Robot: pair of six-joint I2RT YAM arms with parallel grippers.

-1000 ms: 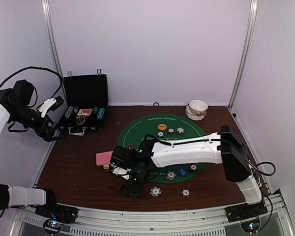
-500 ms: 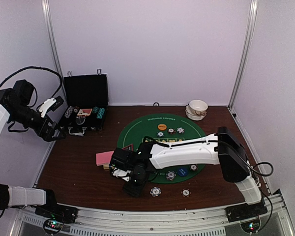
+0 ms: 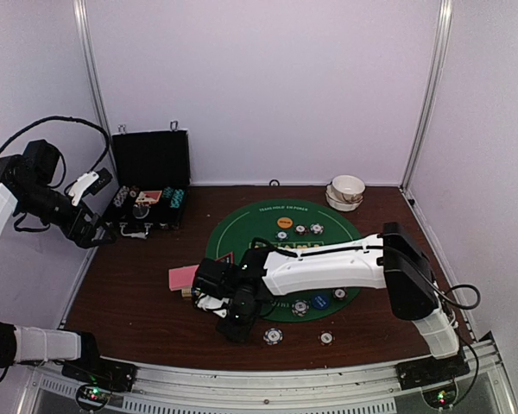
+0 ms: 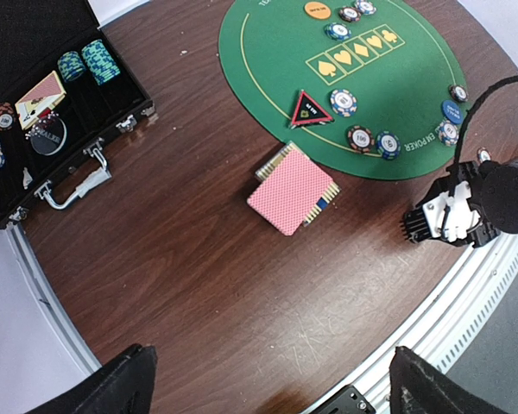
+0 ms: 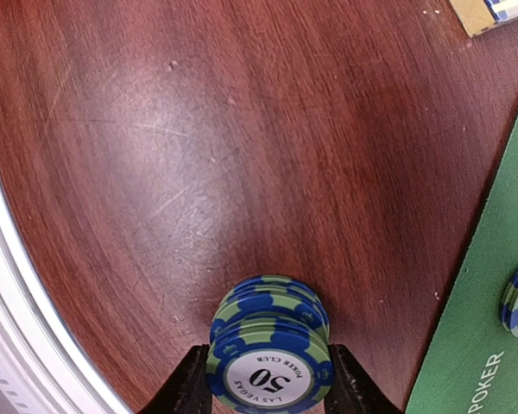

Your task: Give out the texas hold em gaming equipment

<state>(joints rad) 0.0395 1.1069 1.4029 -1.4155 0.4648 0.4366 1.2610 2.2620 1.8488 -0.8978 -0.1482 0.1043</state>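
Roughly halfway I'd say: chips (image 4: pixel 343 103) and marker (image 4: pixel 311 109) sit on the mat (image 4: pixel 268 52) upper right, pink cards (image 4: pixel 292 187) wait mid-frame, your right tool (image 5: pixel 268 385) is clamped on a chip stack (image 5: pixel 269 341) bottom-centre, left tool (image 4: pixel 268 379) spread apart.

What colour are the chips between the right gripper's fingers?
Chip stack: blue-green striped edge, white face marked 50. Best in right wrist view.

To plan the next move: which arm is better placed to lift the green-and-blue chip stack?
Right. The right gripper clasps the chip stack between its jaws; the left gripper hangs open by the black case.
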